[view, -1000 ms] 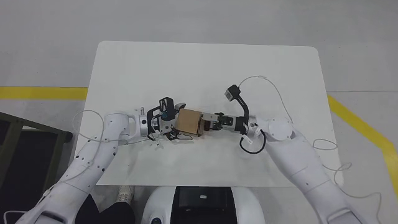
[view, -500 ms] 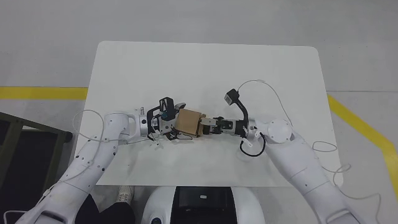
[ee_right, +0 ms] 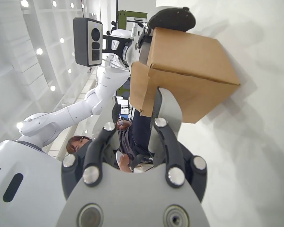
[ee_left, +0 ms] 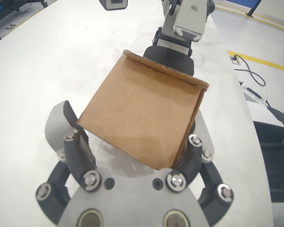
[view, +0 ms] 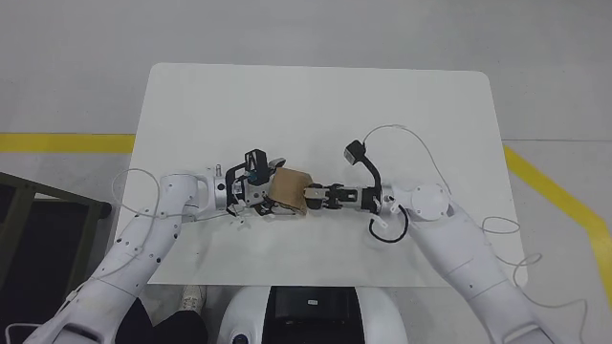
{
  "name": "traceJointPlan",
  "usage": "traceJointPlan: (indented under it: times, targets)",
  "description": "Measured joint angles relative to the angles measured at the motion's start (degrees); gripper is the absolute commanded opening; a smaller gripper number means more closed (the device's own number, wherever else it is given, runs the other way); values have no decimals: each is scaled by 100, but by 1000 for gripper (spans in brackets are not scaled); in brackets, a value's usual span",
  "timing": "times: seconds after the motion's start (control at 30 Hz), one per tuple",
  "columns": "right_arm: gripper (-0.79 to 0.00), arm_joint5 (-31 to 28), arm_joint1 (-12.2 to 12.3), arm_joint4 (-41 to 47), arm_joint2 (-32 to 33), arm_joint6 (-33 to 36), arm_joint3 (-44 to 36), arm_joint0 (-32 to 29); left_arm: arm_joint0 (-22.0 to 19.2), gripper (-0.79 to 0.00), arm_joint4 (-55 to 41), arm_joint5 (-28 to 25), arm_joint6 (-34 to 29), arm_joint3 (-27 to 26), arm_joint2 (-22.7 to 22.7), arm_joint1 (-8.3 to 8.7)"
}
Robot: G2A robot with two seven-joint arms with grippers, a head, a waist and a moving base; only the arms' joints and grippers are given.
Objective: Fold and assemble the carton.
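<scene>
Right gripper (view: 311,194) has pressed closer against the carton (ee_left: 142,119), grip unclear; left gripper (view: 266,194) is open around it.

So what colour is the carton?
Plain brown cardboard; the carton shows best in the left wrist view.

Overhead, two opposing wrist close-ups; common carton (view: 290,192)

One carton (view: 287,189), one table (view: 191,105), two grippers (view: 260,201) (view: 309,194)
</scene>
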Motion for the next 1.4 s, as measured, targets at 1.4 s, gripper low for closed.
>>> traceJointPlan:
  times: [1.4]
  targets:
    - [-619,896,139,-978,100,-148,-388,-109,19,0,-25,-57,-75,-27,-27,6]
